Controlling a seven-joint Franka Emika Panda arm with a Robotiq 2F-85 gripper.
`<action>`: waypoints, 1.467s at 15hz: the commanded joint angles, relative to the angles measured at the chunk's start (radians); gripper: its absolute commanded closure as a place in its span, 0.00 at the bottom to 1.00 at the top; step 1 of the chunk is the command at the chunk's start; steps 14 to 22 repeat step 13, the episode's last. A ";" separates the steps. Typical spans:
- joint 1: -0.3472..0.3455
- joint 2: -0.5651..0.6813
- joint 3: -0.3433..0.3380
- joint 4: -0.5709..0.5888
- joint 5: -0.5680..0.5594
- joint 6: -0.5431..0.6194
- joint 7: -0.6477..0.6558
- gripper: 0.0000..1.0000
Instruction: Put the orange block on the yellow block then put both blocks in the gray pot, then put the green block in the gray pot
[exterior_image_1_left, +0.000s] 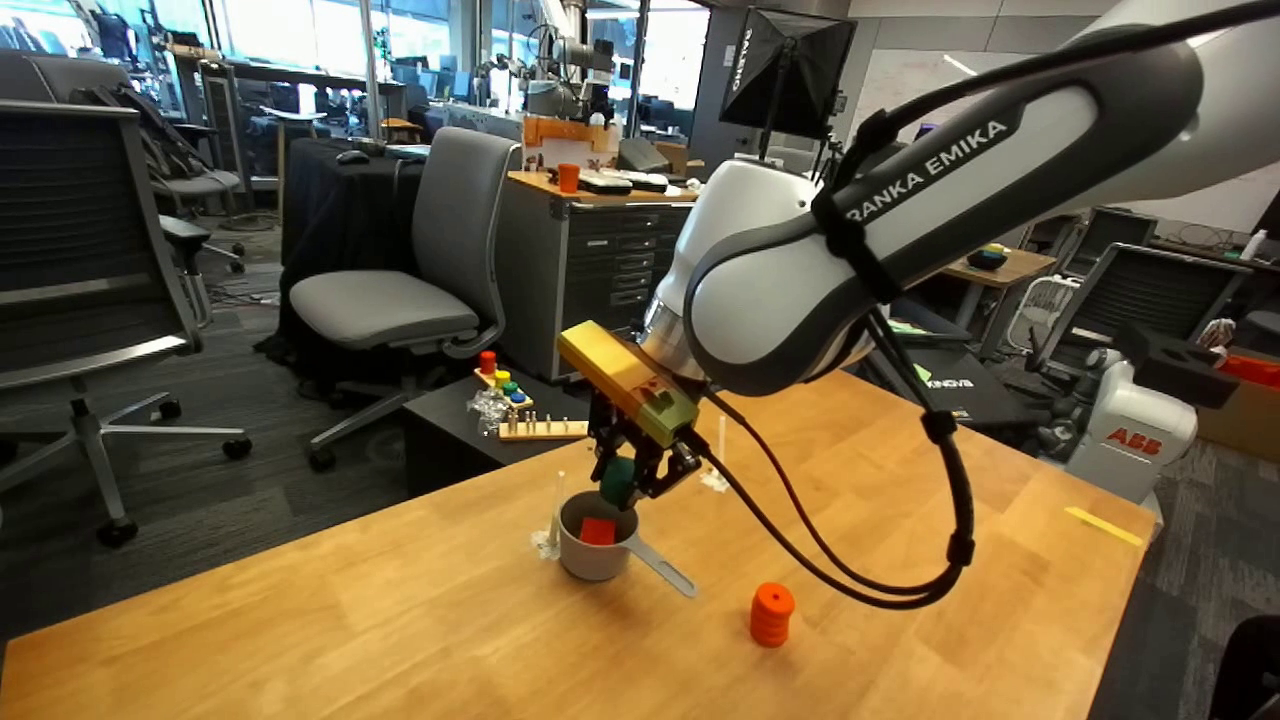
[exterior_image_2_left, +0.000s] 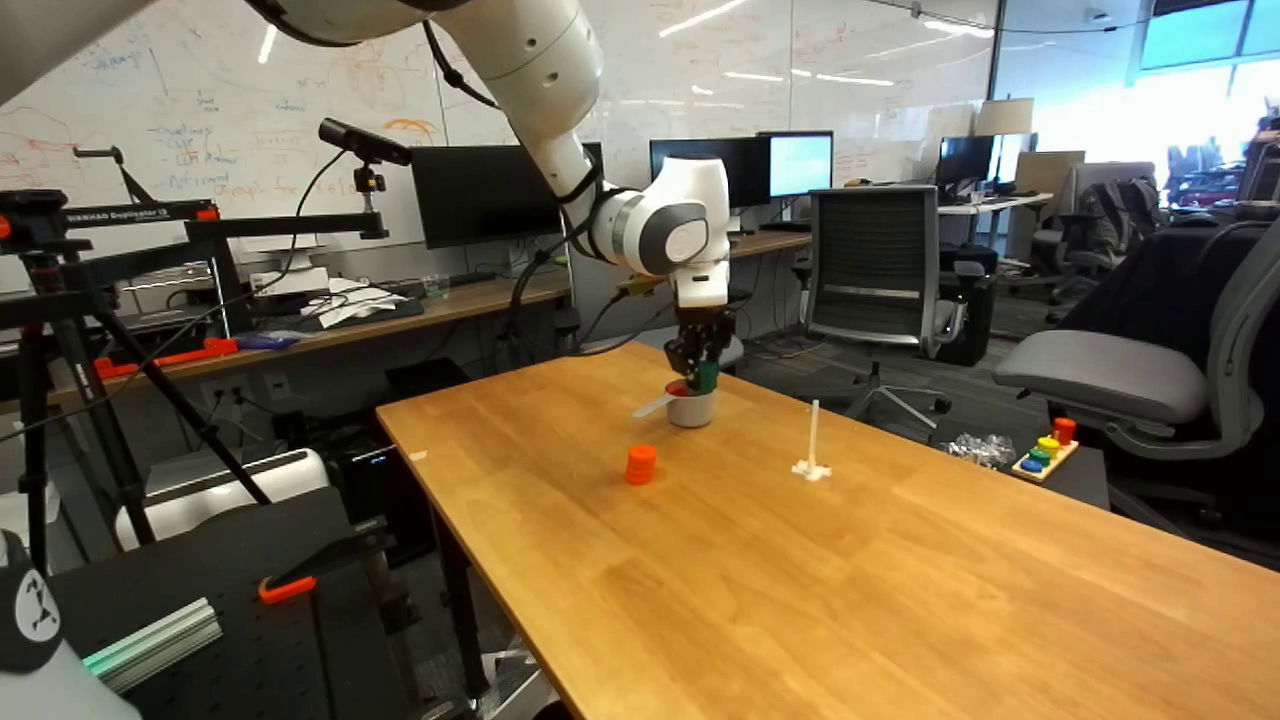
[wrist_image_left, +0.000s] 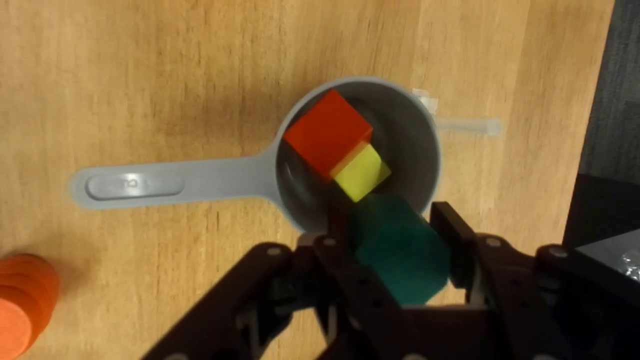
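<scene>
Since the orange block (wrist_image_left: 327, 132) and yellow block (wrist_image_left: 362, 173) lie in the pot (wrist_image_left: 412, 127), the fingers (wrist_image_left: 457, 240) clamp the green block (wrist_image_left: 402, 255) at its near rim in the wrist view, presumably to release it into the room right of the pair.

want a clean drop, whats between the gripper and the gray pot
The green block, held in the gripper and sticking down toward the gray pot, in both exterior views. Whether they touch isn't clear.
</scene>
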 joint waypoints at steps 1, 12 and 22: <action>-0.014 -0.040 0.027 -0.043 0.017 0.022 -0.015 0.19; -0.021 -0.085 0.008 -0.076 0.009 0.027 -0.007 0.00; -0.012 -0.029 0.008 -0.013 0.000 0.000 -0.004 0.00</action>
